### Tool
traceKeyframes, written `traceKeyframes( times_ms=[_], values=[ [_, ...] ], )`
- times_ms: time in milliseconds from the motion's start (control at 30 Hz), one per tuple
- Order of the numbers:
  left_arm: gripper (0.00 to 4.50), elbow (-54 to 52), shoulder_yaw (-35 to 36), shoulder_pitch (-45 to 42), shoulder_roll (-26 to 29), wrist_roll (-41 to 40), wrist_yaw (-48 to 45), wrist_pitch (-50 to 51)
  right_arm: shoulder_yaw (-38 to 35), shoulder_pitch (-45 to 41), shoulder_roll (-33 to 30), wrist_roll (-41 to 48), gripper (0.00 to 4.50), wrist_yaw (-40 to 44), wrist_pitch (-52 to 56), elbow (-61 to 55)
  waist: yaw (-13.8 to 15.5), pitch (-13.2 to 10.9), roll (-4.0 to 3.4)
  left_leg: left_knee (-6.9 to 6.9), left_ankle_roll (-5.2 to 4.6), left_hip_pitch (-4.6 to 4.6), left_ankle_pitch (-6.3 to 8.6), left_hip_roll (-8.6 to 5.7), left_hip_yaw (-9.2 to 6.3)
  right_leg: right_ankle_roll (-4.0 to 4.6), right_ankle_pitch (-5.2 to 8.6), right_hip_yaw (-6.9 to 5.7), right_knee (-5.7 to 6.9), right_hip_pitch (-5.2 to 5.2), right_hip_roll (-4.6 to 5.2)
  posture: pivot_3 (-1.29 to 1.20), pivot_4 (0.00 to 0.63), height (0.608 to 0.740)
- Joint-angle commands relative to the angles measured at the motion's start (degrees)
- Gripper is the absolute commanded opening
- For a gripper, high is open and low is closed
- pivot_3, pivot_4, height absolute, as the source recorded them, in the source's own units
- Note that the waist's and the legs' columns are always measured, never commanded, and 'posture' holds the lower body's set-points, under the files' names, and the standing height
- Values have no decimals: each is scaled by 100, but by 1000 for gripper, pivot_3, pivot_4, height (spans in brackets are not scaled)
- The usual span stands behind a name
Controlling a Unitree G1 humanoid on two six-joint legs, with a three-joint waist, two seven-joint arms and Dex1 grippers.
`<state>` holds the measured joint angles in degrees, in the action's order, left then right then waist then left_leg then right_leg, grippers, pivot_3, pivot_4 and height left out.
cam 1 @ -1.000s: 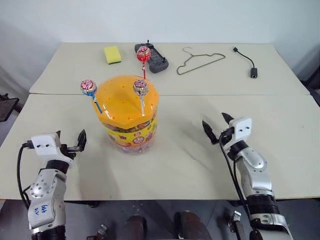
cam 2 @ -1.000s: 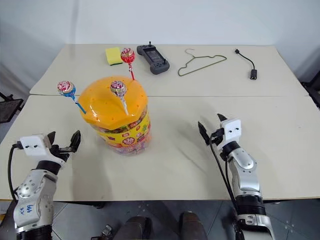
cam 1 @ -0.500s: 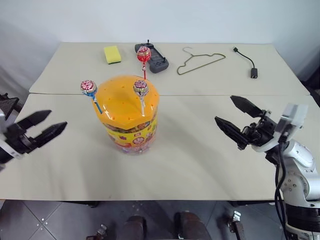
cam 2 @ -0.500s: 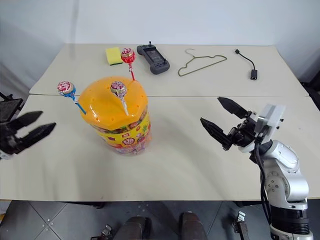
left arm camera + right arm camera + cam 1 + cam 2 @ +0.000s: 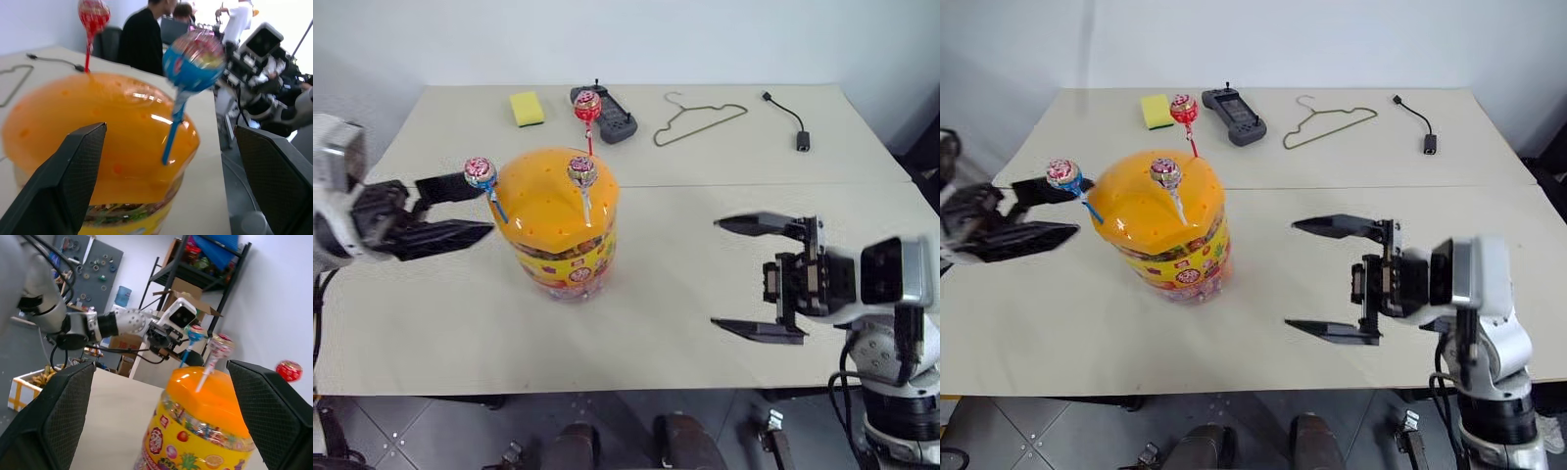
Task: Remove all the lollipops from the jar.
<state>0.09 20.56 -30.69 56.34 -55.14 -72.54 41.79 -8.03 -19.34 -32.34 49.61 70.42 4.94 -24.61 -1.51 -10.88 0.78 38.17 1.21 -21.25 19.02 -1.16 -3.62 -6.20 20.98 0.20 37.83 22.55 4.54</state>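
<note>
- Clear plastic jar with domed orange lid (image 5: 558, 220) stood on the beige table (image 5: 705, 176), three wrapped lollipops (image 5: 582, 172) upright in it.
- Left gripper (image 5: 460, 211) (fingers apart) flanked the blue-stick one; right gripper (image 5: 759, 277) gaped, empty.

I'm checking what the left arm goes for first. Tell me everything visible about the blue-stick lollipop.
The blue-stick lollipop has a round head in a pink-white patterned wrapper on a thin blue stick. It leans outward, its stick planted in a hole at the robot's-left edge of the jar's orange lid. The open left end effector faces it, not touching.
</note>
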Motion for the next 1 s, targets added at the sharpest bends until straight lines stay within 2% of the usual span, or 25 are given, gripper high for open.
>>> traceKeyframes(
  times_ms=[33, 200, 367, 600, 700, 800, 933, 1000],
  values=[
    [4377, -179, -66, -247, -63, -75, -94, 24, -50, -24, 72, 162, 4494, -239, 133, -172, -2, 0, 0, -6, 1, -3, 1, 0, -1, 0, 0, -1, 2, 6, 0, 0, 150, 740],
    [4377, -108, -8, -169, -85, 14, -110, 18, -45, -22, 182, 125, 4494, -481, 185, -283, -14, 0, 0, -5, -3, -6, 4, -8, 0, -2, -1, 2, 3, 2, 4, 0, 150, 740],
    [2993, -201, -7, -68, -116, -32, -117, 53, -37, 25, 196, 22, 4500, -625, 164, -303, -1, 0, 0, 8, -2, -5, 4, -7, -1, -3, -1, 4, -6, 0, 4, 0, 150, 740],
    [817, -269, 1, -38, -283, 13, -28, -26, -21, 2, 225, -153, 4500, -684, 91, -161, 1, 0, 0, 6, -2, -5, 3, -8, -2, -2, -1, 4, -2, 1, 4, 0, 150, 740],
    [27, -294, 133, -59, -433, -140, 146, 73, -51, -108, 320, 77, 4500, -868, 258, -110, 0, 0, 0, 4, -2, -5, 3, -8, -2, -3, -1, 4, -2, 1, 3, 0, 150, 740],
    [27, -278, 335, -86, -643, -199, 430, 3, -176, -360, 542, 463, 4500, -1481, 569, -61, -11, 0, 0, 8, -2, -5, 3, -7, -2, -3, -1, 5, -1, 1, 4, 0, 150, 740],
    [27, 169, 1587, -558, -1172, -1503, 2104, 303, 38, -415, 370, 731, 4500, -875, 832, -212, 5, -1, 2, 15, -1, -7, 2, -5, -8, -3, -1, -1, 2, 1, 2, 0, 150, 740],
    [27, 455, 2035, -480, -1114, -1553, 2598, 305, 212, -406, 300, 606, 4500, -371, 768, -185, -7, -1, 4, 20, -1, -10, 3, -5, -13, -3, -1, -6, 2, 0, 2, 0, 150, 740]
  ],
)
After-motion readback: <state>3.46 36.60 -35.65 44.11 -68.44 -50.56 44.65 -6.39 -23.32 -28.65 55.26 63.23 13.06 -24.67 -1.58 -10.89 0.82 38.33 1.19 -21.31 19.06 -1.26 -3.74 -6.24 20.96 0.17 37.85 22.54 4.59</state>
